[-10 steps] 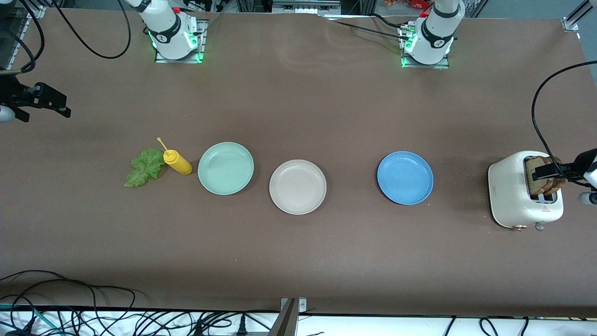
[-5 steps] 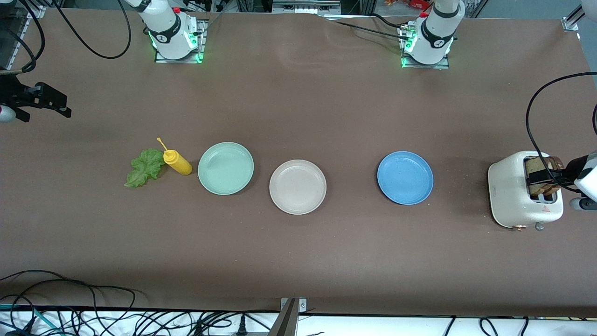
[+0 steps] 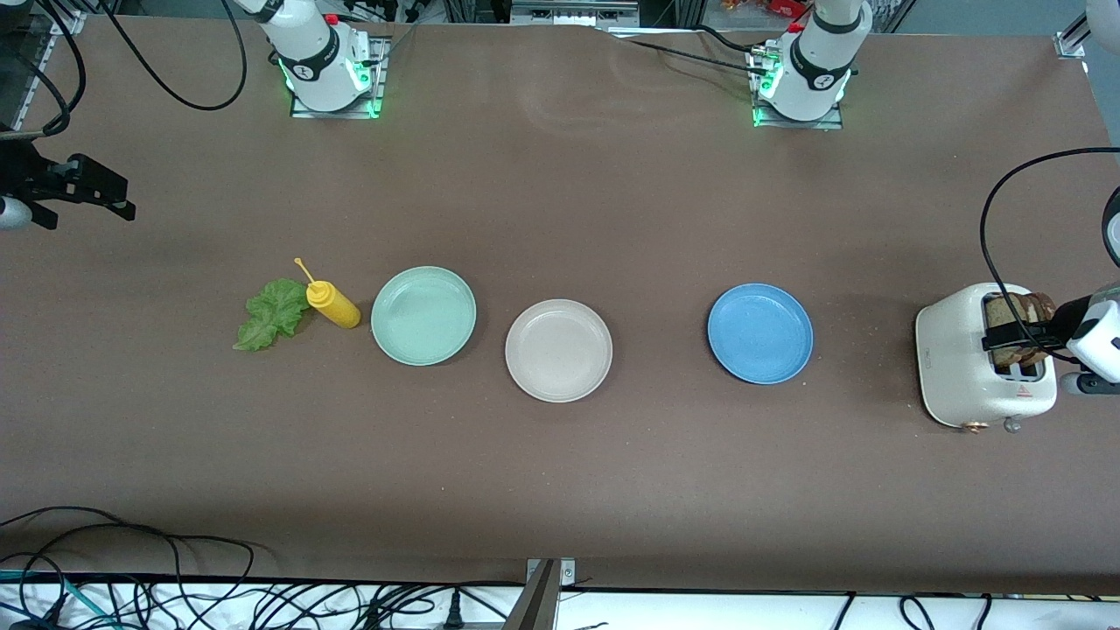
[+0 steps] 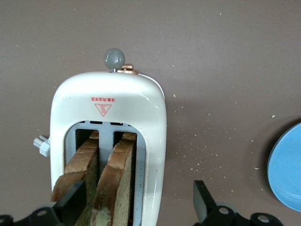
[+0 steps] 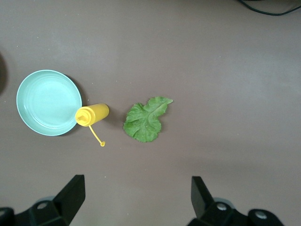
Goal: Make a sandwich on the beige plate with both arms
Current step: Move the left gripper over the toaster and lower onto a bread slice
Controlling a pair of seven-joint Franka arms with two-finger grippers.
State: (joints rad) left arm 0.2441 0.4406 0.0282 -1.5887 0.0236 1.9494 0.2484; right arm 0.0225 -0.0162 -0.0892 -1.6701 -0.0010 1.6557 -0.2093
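Hovering over toaster [image 3: 984, 354] bread slices [image 4: 101, 181], left tool [image 4: 136, 207] open.

Robot lab: bolted arm bases [image 3: 328, 66], cable tangle [image 3: 175, 595].

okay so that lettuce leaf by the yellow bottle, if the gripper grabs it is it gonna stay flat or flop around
Likely floppy: the lettuce leaf looks thin and ruffled, so its edges would probably droop from a pinch. It seems very light, lying flat on the table, so a push may just slide it. It is beside the yellow bottle, which lies on its side and could roll.
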